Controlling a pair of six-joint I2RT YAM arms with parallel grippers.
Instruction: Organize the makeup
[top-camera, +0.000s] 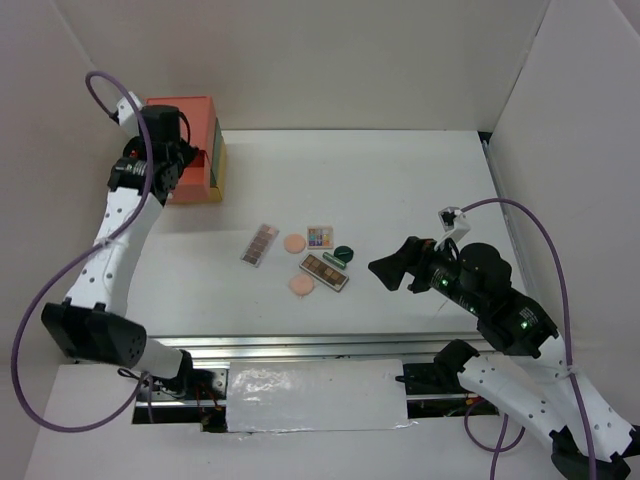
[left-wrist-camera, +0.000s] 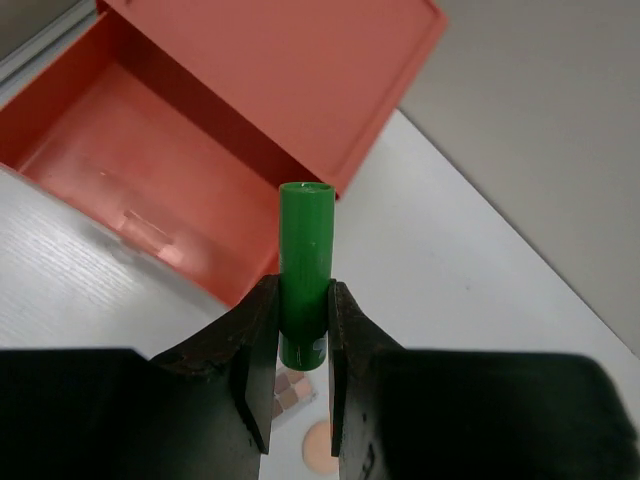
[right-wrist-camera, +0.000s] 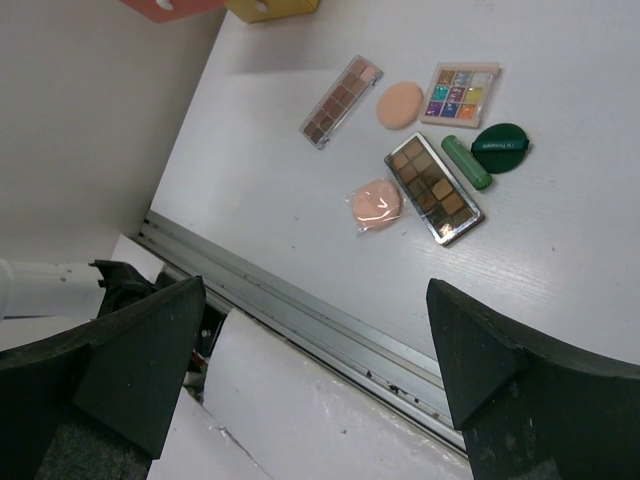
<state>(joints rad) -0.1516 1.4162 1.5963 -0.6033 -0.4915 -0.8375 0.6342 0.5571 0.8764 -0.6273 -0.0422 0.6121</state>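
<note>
While the jaws of the left gripper clamp a green tube, seemingly just over the open coral drawer, the right gripper hovers with jaws spread wide. On the table lie the pinkish palette, brown palette, multicolour palette, a peach puff, another puff, the dark compact and a second green stick.

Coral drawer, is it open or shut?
Open: the coral drawer is pulled out, its bare inside showing in the left wrist view. The left end effector holds a green tube.
</note>
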